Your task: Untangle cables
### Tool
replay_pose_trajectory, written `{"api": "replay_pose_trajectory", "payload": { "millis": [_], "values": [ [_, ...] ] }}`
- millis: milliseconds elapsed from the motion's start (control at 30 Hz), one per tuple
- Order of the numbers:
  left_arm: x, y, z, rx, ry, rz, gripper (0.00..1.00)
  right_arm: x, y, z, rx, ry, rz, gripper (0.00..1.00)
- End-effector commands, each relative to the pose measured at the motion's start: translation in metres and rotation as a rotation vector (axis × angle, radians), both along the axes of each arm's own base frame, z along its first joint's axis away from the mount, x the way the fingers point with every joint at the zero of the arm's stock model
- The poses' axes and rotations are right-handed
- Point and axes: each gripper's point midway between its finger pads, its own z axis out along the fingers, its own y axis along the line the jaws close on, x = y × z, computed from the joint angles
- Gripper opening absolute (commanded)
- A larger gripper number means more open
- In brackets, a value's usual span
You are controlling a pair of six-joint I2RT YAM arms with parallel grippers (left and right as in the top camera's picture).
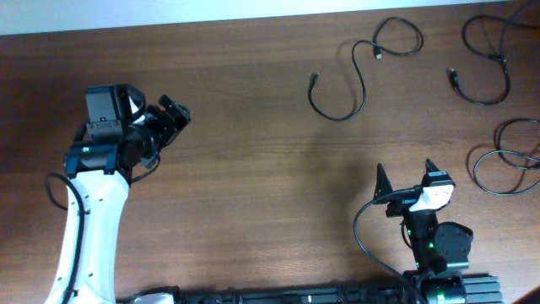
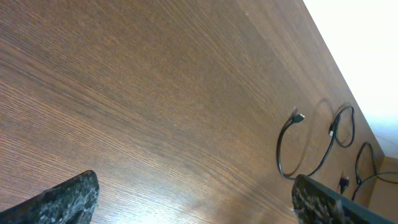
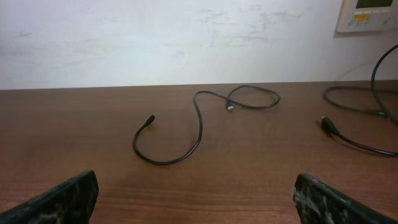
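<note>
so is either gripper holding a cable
No, the left gripper and right gripper are both open and empty; the cables lie loose on the table away from them.

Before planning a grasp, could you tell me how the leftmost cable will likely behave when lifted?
Probably floppy: the cable lies in loose curves, so it should sag from any grasp point. Likely light, being thin with small plug ends. Pushed, it would probably bend and slide on the smooth table, not roll.

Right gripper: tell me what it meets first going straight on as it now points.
Either the S-curved black cable lying ahead of the right gripper or, as it may pass above it, the white wall behind the table; depth is unclear.
</note>
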Motion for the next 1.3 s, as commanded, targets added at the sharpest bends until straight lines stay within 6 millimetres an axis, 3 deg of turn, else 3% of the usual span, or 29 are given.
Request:
{"api": "replay_pose_trajectory", "payload": {
  "millis": [0, 667, 967, 1133, 1267],
  "values": [
    [0.002, 0.002, 0.002, 0.014, -0.011, -0.005, 0.99, 0.0, -0.002, -0.002, 0.001, -0.002, -0.015, 0.99],
    [0.0, 0.002, 0.009, 0.015, -0.03, -0.006, 0.99, 0.0, -0.002, -0.002, 0.001, -0.002, -0.015, 0.99],
    [-0.027, 0.0, 0.084, 0.028, -0.261, -0.004, 0.99, 0.0, -0.002, -0.002, 0.001, -0.001, -0.015, 0.99],
    [-0.064, -0.002, 0.143, 0.039, -0.462, -0.002, 0.99, 0.0, -0.002, -0.002, 0.001, -0.002, -0.015, 0.99],
    [-0.111, -0.005, 0.192, 0.048, -0.659, -0.004, 0.99, 0.0, -0.002, -0.002, 0.001, -0.002, -0.015, 0.99]
  ]
}}
